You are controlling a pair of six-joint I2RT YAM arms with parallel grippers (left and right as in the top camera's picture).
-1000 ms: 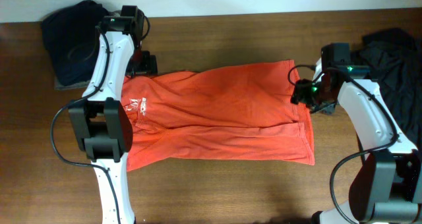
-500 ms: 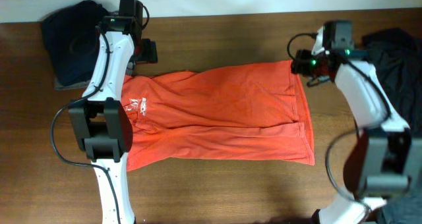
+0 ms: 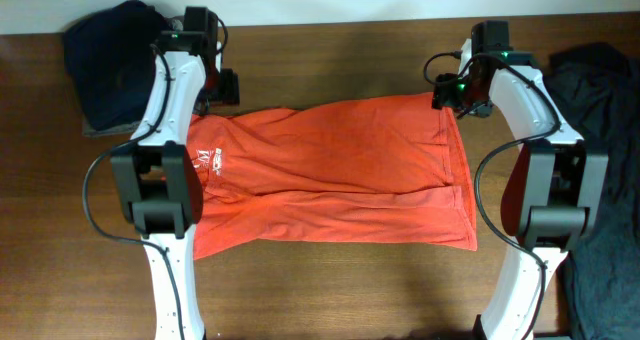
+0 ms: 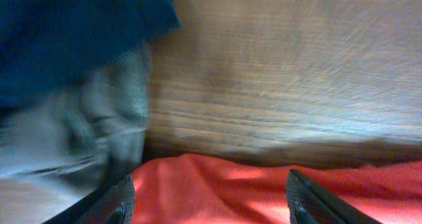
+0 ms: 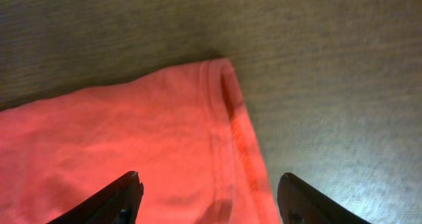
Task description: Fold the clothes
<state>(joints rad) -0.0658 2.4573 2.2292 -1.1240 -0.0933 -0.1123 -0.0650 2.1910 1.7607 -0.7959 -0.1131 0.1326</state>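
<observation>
Spread lengthwise across the middle of the wooden table: the orange-red T-shirt, lying flat, with a long crease running left to right and white lettering toward its left end. Near edge well clear of the table's near side; far edge close to both grippers.

At the shirt's far left corner, the left gripper, pointed down at the fabric edge. Jaws spread wide, with one dark fingertip low at each side of the wrist view and red cloth lying loose between them, nothing pinched. Cannot tell whether the tips touch the cloth. Beyond the shirt edge, bare wood, and off to the left a dark navy garment heaped at the table's far left corner, near the shirt.

At the shirt's far right corner, the right gripper, jaws likewise wide. Ahead of the two fingers, the hemmed corner of the shirt, flat on the wood and not gripped.

Off at the far right, a heap of black cloth, apart from the shirt.
</observation>
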